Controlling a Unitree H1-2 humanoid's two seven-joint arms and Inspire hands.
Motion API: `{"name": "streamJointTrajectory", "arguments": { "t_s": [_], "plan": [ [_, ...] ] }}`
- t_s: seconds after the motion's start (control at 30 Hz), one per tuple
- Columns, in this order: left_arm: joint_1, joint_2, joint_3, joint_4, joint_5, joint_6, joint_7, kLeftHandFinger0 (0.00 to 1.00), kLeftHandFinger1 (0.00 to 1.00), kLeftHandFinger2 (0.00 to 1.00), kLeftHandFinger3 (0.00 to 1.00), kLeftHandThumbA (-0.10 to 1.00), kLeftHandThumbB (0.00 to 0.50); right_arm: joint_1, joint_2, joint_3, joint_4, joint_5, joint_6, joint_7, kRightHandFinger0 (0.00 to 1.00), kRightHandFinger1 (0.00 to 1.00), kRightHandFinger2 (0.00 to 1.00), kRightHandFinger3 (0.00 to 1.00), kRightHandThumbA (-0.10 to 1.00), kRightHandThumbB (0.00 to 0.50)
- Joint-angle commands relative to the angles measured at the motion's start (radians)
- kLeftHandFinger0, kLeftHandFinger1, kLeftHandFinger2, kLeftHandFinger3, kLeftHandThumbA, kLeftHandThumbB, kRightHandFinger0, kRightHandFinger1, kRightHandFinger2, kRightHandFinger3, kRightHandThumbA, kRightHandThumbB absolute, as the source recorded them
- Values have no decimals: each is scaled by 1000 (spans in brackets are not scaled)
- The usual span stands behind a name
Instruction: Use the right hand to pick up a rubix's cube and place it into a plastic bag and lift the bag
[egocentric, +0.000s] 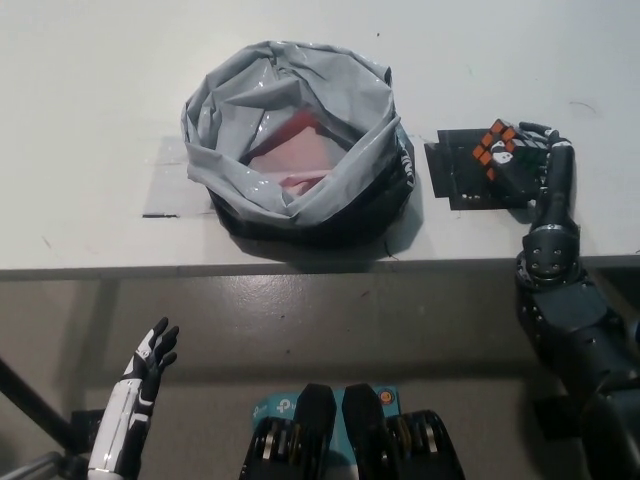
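The Rubik's cube (497, 147) shows orange and white stickers and is tilted, held above a black square mat (455, 172) at the table's right. My black right hand (528, 165) is shut on the cube, fingers wrapped round its right side. The grey plastic bag (295, 140) stands open in the table's middle, with something pink visible inside. It lies well to the left of the cube. My white left hand (150, 358) rests open below the table edge at the lower left, far from both.
The white table's front edge (250, 268) runs across the picture below the bag. A clear tape patch (170, 185) lies left of the bag. Grey floor shows under the table edge.
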Motion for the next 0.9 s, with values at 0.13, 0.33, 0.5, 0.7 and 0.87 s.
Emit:
{"name": "streamJointTrajectory", "arguments": {
  "t_s": [0.13,0.33,0.5,0.7,0.87],
  "plan": [
    [-6,11,6,-6,-6,-37,-1,1000,1000,1000,1000,1000,256,-9,16,-12,57,56,23,44,0,228,650,716,-100,228],
    [3,9,8,-4,-14,-47,-1,1000,1000,1000,1000,1000,235,2,23,-82,52,140,-48,72,0,258,663,690,-100,218],
    [20,8,10,-19,-9,-30,0,1000,1000,1000,1000,1000,237,-25,51,-343,-15,449,5,320,0,368,799,763,-100,204],
    [24,8,11,-7,-4,-48,4,1000,1000,1000,1000,1000,231,-45,92,-540,-180,693,235,441,0,217,797,1000,-100,141],
    [23,9,12,-10,-3,-46,4,1000,1000,1000,1000,1000,223,-33,134,-570,-393,807,433,453,0,35,719,1000,-100,104]
  ]
}}
